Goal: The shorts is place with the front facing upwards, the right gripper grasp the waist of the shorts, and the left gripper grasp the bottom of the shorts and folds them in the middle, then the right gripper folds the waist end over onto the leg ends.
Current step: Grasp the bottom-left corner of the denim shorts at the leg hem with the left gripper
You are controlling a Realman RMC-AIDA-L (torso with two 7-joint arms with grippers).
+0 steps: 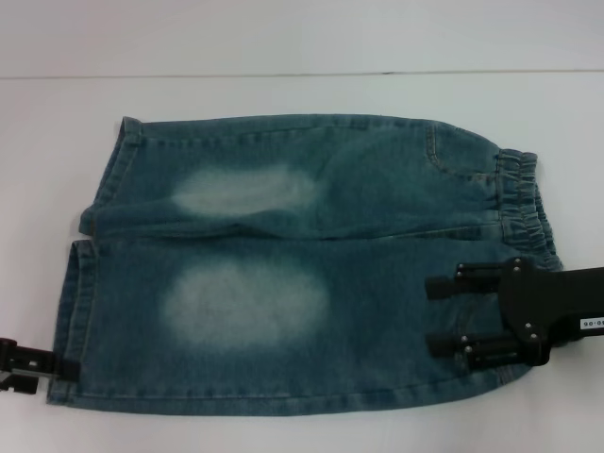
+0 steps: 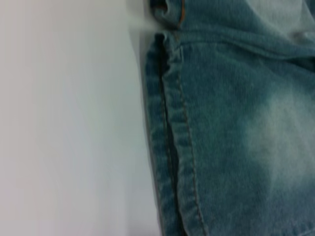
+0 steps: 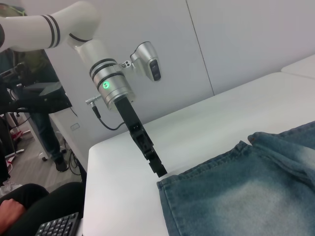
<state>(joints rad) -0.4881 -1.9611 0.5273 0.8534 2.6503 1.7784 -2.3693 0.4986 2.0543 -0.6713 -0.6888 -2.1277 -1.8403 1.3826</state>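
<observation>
Blue denim shorts (image 1: 283,264) lie flat, front up. The ruched waist (image 1: 524,203) is at the right and the leg ends (image 1: 71,311) are at the left. My right gripper (image 1: 431,314) is open just above the near leg, close to the waist, with nothing between its fingers. My left gripper (image 1: 57,366) is at the near left corner, its tip against the bottom of the shorts. In the right wrist view the left gripper (image 3: 158,169) points down at that hem corner (image 3: 165,189). The left wrist view shows the stitched hem (image 2: 170,147) close up.
The shorts rest on a white table (image 1: 283,47) with bare surface all round them. Beyond the table's left edge (image 3: 91,162), the right wrist view shows a keyboard (image 3: 56,226) and a person's arm (image 3: 12,209).
</observation>
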